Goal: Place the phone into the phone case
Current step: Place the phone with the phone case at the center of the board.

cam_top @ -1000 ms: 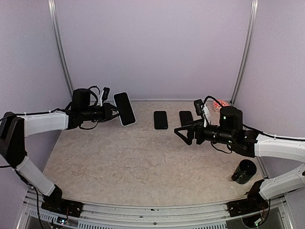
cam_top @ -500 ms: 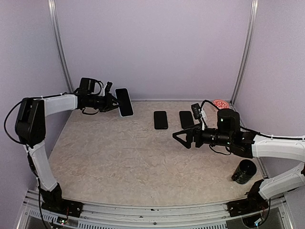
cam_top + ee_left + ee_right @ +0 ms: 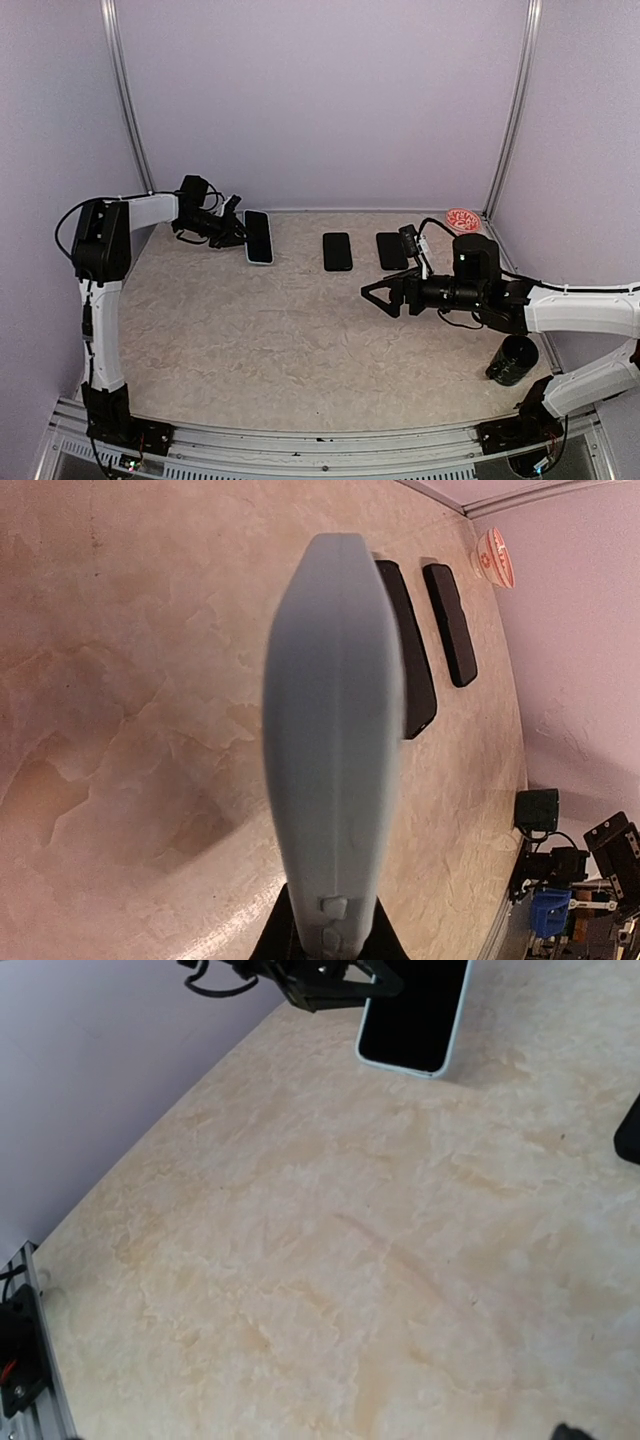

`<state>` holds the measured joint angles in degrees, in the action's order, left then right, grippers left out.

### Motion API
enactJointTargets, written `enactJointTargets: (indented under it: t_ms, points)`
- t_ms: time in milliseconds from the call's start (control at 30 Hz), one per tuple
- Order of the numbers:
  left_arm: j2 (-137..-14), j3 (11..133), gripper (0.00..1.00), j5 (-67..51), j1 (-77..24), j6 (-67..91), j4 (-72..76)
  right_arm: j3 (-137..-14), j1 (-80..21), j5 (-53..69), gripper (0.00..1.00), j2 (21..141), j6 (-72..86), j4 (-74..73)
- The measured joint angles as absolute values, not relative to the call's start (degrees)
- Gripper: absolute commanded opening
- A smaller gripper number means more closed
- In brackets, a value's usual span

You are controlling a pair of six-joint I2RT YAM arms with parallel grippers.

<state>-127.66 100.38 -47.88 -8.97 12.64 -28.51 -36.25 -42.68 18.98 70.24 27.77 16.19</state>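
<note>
place: robot lab cell | cues: plain lilac walls (image 3: 320, 100), metal frame posts (image 3: 511, 120) (marbled tabletop (image 3: 280, 330))

Phone case (image 3: 259, 237) left of two phones (image 3: 337, 251) (image 3: 390, 250)

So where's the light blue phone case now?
Top view: the light blue phone case is at the back left, held in the left gripper, left of a black phone.

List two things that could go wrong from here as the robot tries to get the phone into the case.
1. The left gripper holds the light-blue case by one long side only, up on edge; pressing a phone in could twist it loose.
2. The left black slab and right black slab lie flat, close side by side; the open right gripper may nudge one while picking the other.
</note>
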Motion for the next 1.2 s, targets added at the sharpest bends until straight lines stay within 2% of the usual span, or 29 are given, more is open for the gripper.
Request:
enactJointTargets:
  t_ms: [200,500,1200]
  points:
    - [-133.8,108.2,0.0,-48.5,-7.6,9.8,-34.9,-35.1,-42.7,19.3,1.0,70.2,28.5,16.3]
    - [-138.6,112.2,0.0,-49.5,-7.1,9.2,-38.4,-34.5,-42.7,19.2,1.0,70.2,28.7,16.6]
    - [-141.3,113.8,0.0,-50.5,-7.3,16.3,-35.5,-34.6,-42.7,19.3,1.0,70.9,29.5,16.5]
